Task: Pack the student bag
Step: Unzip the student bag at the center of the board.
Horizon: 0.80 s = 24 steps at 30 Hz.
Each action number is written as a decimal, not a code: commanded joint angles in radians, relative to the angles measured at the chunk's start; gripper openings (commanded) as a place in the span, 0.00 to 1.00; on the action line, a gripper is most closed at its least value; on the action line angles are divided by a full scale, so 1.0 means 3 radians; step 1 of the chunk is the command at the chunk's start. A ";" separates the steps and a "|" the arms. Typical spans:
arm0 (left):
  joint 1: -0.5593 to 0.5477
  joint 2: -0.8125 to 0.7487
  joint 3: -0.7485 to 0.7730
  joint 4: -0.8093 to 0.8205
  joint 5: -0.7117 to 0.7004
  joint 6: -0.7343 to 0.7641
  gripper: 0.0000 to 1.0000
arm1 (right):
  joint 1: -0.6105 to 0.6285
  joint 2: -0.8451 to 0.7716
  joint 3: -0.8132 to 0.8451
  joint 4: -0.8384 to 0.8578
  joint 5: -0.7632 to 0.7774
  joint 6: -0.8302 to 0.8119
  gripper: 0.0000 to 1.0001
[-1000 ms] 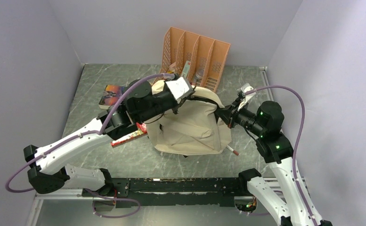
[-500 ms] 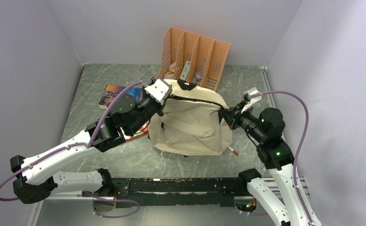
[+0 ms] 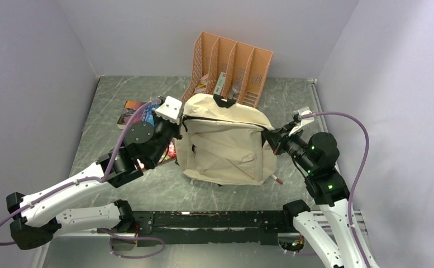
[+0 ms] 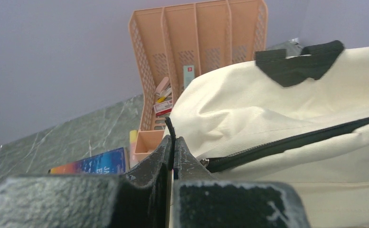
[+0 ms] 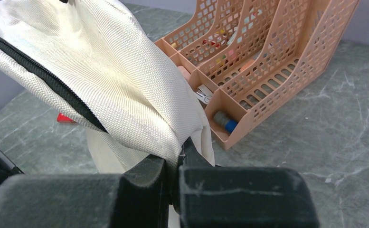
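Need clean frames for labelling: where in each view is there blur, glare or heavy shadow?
Top view: even, soft light, no glare, the bag sharp. Left wrist view: the left tool is a dark blur up close; bag and file rack behind it are clear. Right wrist view: the right tool is blurred likewise; the bag's weave is crisp.

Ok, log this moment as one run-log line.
student bag: held at both ends, zipper open | left gripper: shut on zipper pull | right gripper: shut on bag's fabric corner | file organizer: behind bag
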State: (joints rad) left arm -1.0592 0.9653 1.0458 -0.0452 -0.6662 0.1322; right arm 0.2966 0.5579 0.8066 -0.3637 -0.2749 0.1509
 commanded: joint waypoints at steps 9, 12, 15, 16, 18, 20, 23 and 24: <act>0.0253 -0.0301 -0.0320 -0.0042 -0.0511 -0.0414 0.05 | -0.0017 -0.0225 -0.0032 0.0193 0.0281 0.0010 0.00; 0.0263 -0.0368 -0.0442 -0.0017 -0.0385 -0.0563 0.05 | -0.0016 -0.0259 -0.0027 0.0202 0.0174 -0.0045 0.00; 0.0262 -0.0463 -0.0534 0.0165 0.0086 -0.0484 0.05 | -0.0017 -0.0317 0.0037 0.0226 -0.0113 -0.0153 0.07; 0.0263 -0.0494 -0.0562 0.0268 0.0233 -0.0423 0.05 | -0.0017 -0.0328 0.0074 0.0226 -0.0229 -0.0198 0.11; 0.0262 -0.0550 -0.0630 0.0411 0.0504 -0.0327 0.05 | -0.0017 -0.0340 0.0155 0.0196 -0.0417 -0.0297 0.20; 0.0263 -0.0589 -0.0665 0.0515 0.0664 -0.0312 0.05 | -0.0017 -0.0334 0.0265 0.0098 -0.0549 -0.0436 0.34; 0.0263 -0.0640 -0.0726 0.0565 0.0747 -0.0333 0.05 | -0.0017 -0.0296 0.0484 -0.0145 -0.0645 -0.0654 0.42; 0.0263 -0.0653 -0.0756 0.0587 0.0775 -0.0345 0.05 | -0.0017 -0.0287 0.0549 -0.0224 -0.0651 -0.0712 0.44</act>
State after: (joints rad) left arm -0.9859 0.7918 0.8455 0.0433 -0.5209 0.0162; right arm 0.2955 0.4805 0.8677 -0.4026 -0.4068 0.0425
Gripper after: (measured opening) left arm 0.058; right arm 0.409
